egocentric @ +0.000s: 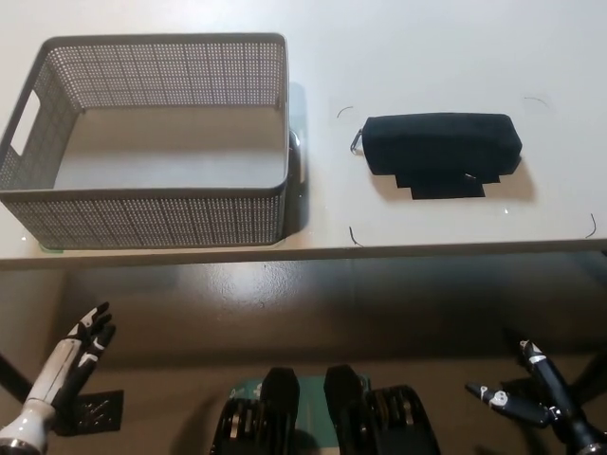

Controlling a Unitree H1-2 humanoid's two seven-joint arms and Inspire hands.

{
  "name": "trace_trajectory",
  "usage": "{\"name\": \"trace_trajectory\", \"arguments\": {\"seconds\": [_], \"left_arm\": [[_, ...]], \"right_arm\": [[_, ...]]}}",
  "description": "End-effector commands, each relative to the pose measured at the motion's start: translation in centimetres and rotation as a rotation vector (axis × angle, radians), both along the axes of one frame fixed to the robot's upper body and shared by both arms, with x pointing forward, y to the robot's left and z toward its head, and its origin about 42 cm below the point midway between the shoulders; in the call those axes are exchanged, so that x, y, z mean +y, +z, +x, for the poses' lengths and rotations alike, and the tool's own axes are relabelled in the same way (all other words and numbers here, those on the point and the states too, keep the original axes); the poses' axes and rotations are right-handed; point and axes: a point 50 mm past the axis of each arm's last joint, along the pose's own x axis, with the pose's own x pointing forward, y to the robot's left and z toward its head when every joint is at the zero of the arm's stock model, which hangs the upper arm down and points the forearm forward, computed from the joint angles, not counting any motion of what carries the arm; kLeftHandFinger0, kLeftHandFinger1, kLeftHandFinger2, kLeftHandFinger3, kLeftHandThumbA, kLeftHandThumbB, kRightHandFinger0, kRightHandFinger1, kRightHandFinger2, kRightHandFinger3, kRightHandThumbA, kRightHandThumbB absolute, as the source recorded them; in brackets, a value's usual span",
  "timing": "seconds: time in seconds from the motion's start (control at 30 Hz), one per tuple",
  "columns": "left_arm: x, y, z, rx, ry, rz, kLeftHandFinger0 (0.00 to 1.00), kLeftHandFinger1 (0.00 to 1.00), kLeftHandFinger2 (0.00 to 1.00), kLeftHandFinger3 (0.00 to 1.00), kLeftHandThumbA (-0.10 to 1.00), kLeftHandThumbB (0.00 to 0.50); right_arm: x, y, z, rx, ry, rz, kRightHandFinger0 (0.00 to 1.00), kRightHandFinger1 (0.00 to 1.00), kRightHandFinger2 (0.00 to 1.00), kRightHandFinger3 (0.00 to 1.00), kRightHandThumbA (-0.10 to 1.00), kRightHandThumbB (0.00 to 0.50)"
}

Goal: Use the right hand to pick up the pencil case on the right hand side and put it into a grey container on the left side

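Note:
A black pencil case [441, 145] lies flat on the white table's right half, long side running left to right, with a small metal zip pull at its left end. The grey perforated container [150, 213] stands on the table's left half, and its inside shows nothing. My black right hand [531, 389] hangs below the table's front edge at the lower right, fingers spread and holding nothing, well short of the case. My white left hand [81, 346] rests at the lower left, below the table edge, fingers apart.
The white table [322, 213] has its front edge running across the middle of the picture. Thin black corner marks [355, 237] frame the patch where the case lies. A dark floor shows below the edge.

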Motion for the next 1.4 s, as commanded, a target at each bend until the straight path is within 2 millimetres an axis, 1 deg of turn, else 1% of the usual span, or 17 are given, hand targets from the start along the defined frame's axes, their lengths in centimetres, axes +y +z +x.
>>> {"name": "trace_trajectory", "arguments": {"seconds": [0.0, 0.03, 0.07, 0.13, 0.23, 0.27, 0.37, 0.5, 0.57, 0.6, 0.7, 0.9, 1.0, 1.03, 1.17, 1.23, 1.37], "left_arm": [[1.0, 1.7, 0.8, -0.107, -0.065, 0.111, 1.0, 1.0, 1.0, 1.0, 1.0, 0.236], [1.0, 1.7, 0.8, -0.11, -0.067, 0.114, 1.0, 1.0, 1.0, 1.0, 1.0, 0.227], [1.0, 1.7, 0.8, -0.113, -0.071, 0.118, 1.0, 1.0, 1.0, 1.0, 1.0, 0.224], [1.1, 1.8, 0.8, -0.119, -0.077, 0.123, 1.0, 1.0, 1.0, 1.0, 1.0, 0.234], [0.9, 1.8, 1.0, -0.131, -0.082, 0.121, 1.0, 1.0, 1.0, 1.0, 1.0, 0.224], [0.9, 1.8, 1.0, -0.129, -0.082, 0.12, 1.0, 1.0, 1.0, 1.0, 1.0, 0.235], [0.9, 1.9, 1.0, -0.127, -0.077, 0.128, 1.0, 1.0, 1.0, 1.0, 1.0, 0.253], [0.8, 2.2, 1.3, -0.135, -0.074, 0.128, 1.0, 1.0, 1.0, 1.0, 1.0, 0.26], [0.8, 2.2, 1.3, -0.131, -0.069, 0.118, 1.0, 1.0, 1.0, 1.0, 1.0, 0.249], [0.8, 2.2, 1.3, -0.129, -0.066, 0.118, 1.0, 1.0, 1.0, 1.0, 1.0, 0.263], [0.8, 2.4, 1.4, -0.139, -0.071, 0.124, 1.0, 1.0, 1.0, 1.0, 1.0, 0.266], [0.8, 2.6, 1.6, -0.137, -0.062, 0.128, 1.0, 1.0, 1.0, 1.0, 1.0, 0.275], [0.8, 2.5, 1.6, -0.13, -0.055, 0.124, 1.0, 1.0, 1.0, 1.0, 1.0, 0.294], [0.8, 2.6, 1.6, -0.128, -0.056, 0.13, 1.0, 1.0, 1.0, 1.0, 1.0, 0.283], [0.8, 2.7, 1.6, -0.126, -0.053, 0.13, 1.0, 1.0, 1.0, 1.0, 1.0, 0.258], [0.8, 2.8, 1.6, -0.122, -0.054, 0.131, 1.0, 1.0, 1.0, 1.0, 1.0, 0.271], [0.8, 2.7, 1.5, -0.116, -0.06, 0.13, 1.0, 1.0, 1.0, 1.0, 1.0, 0.255]], "right_arm": [[-1.1, 2.4, 0.2, -0.162, 0.028, -0.131, 1.0, 1.0, 1.0, 1.0, 1.0, 0.333], [-1.1, 2.7, 0.0, -0.181, 0.03, -0.143, 1.0, 1.0, 1.0, 1.0, 0.98, 0.323], [-1.1, 3.0, -0.3, -0.197, 0.032, -0.157, 1.0, 1.0, 1.0, 1.0, 0.95, 0.332], [-0.9, 3.6, -0.8, -0.212, 0.039, -0.171, 1.0, 1.0, 1.0, 1.0, 0.94, 0.332], [-0.4, 4.6, -1.5, -0.237, 0.062, -0.177, 1.0, 1.0, 1.0, 1.0, 1.0, 0.303], [-0.1, 5.0, -1.7, -0.245, 0.074, -0.178, 1.0, 1.0, 1.0, 1.0, 1.0, 0.316], [0.6, 5.9, -2.3, -0.266, 0.108, -0.18, 1.0, 1.0, 1.0, 1.0, 1.0, 0.308], [1.3, 8.3, -2.7, -0.34, 0.14, -0.286, 1.0, 1.0, 1.0, 1.0, 1.0, 0.344], [1.4, 8.9, -2.9, -0.362, 0.14, -0.315, 1.0, 1.0, 1.0, 1.0, 1.0, 0.359], [1.5, 9.5, -3.1, -0.373, 0.14, -0.345, 1.0, 1.0, 1.0, 1.0, 1.0, 0.388], [1.8, 11.0, -3.7, -0.424, 0.145, -0.384, 1.0, 1.0, 1.0, 1.0, 0.94, 0.419], [2.1, 13.5, -5.0, -0.463, 0.136, -0.423, 1.0, 1.0, 1.0, 1.0, 0.95, 0.427], [2.0, 15.4, -5.8, -0.527, 0.122, -0.446, 1.0, 1.0, 1.0, 1.0, 0.95, 0.414], [2.0, 16.0, -5.9, -0.555, 0.12, -0.449, 1.0, 1.0, 1.0, 1.0, 0.94, 0.405], [1.8, 17.8, -5.9, -0.613, 0.114, -0.462, 1.0, 1.0, 1.0, 1.0, 0.93, 0.385], [1.5, 18.5, -5.6, -0.624, 0.112, -0.468, 1.0, 1.0, 1.0, 1.0, 0.94, 0.387], [0.8, 20.1, -4.3, -0.656, 0.102, -0.495, 1.0, 1.0, 1.0, 1.0, 0.92, 0.395]]}}
